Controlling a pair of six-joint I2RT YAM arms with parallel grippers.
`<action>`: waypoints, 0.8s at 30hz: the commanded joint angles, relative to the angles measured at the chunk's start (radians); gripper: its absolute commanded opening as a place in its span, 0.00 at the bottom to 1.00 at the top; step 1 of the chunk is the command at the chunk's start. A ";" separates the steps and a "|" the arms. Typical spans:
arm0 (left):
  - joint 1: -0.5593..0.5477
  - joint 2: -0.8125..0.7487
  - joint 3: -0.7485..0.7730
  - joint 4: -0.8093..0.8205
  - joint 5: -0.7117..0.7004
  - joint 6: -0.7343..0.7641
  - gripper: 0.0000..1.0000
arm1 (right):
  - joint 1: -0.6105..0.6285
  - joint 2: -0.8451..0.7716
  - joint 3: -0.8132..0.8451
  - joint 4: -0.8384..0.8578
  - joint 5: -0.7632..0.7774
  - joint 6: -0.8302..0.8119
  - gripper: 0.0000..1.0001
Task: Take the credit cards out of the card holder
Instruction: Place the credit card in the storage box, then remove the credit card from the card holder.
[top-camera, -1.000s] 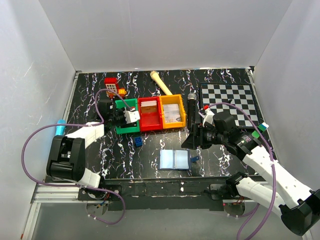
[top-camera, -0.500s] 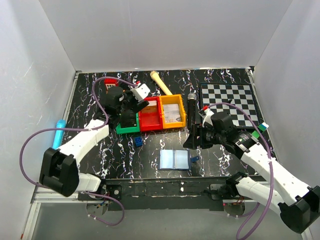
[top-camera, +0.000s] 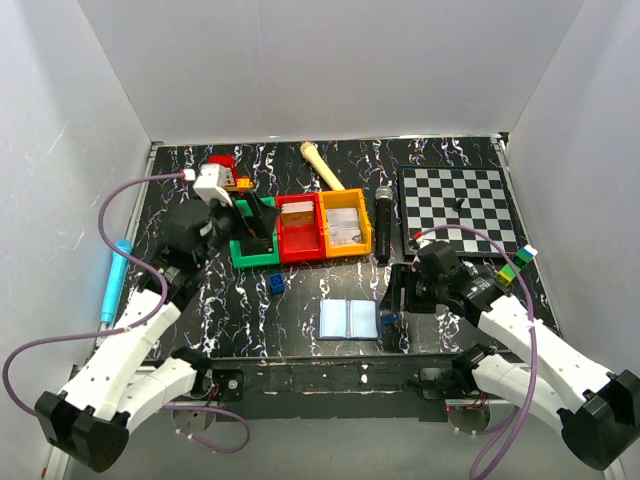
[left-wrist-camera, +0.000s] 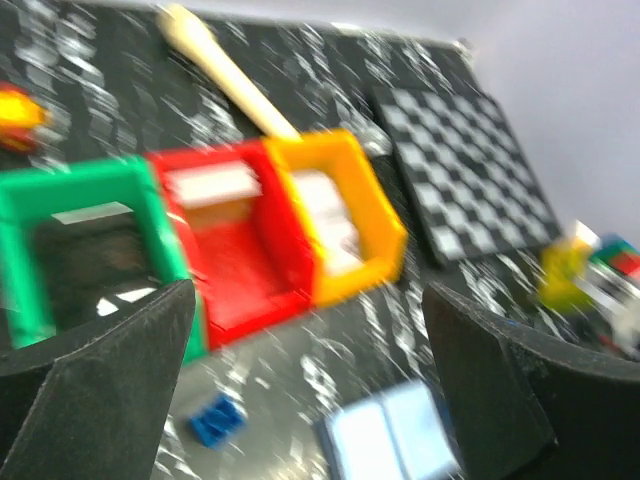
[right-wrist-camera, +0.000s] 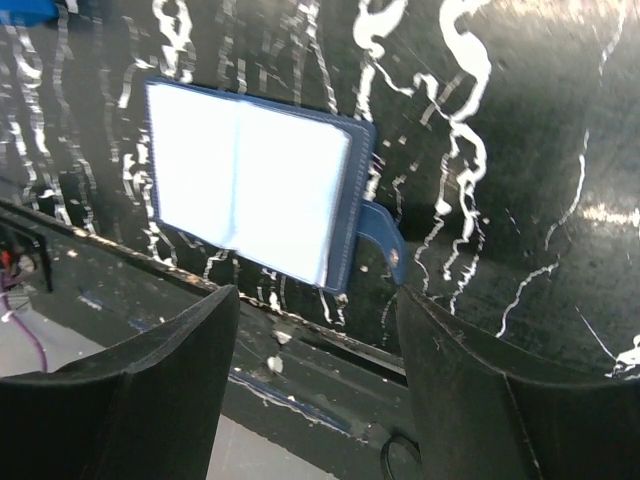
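Navy card holder (right-wrist-camera: 255, 190) open, pale faces up; strap tab (right-wrist-camera: 383, 241) apparently loose.

**Black marble, bright bins**

We see a black surface (top-camera: 300, 300) veined all over with white streaks. The board (top-camera: 458, 205) is checked in black and white. We count a green bin (top-camera: 255, 260), a red bin (top-camera: 302, 256) and an orange bin (top-camera: 347, 250). The card holder (right-wrist-camera: 250, 190) has pale blue-white inner faces with a navy border and tab. We also note a bright blue brick (top-camera: 276, 283), a cream stick (top-camera: 322, 165), a light blue tube (top-camera: 112, 280) and a black microphone (top-camera: 383, 222). The left hand (left-wrist-camera: 310, 400) and right hand (right-wrist-camera: 310, 390) are black.
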 joint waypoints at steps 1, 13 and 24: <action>-0.185 -0.071 -0.085 -0.115 0.131 -0.233 0.98 | 0.001 0.011 -0.042 -0.006 0.054 0.050 0.72; -0.784 0.039 -0.193 -0.175 -0.239 -0.528 0.97 | 0.002 0.210 -0.097 0.120 0.020 0.079 0.63; -0.844 0.144 -0.133 -0.191 -0.293 -0.528 0.98 | 0.001 0.287 -0.091 0.155 0.035 0.035 0.47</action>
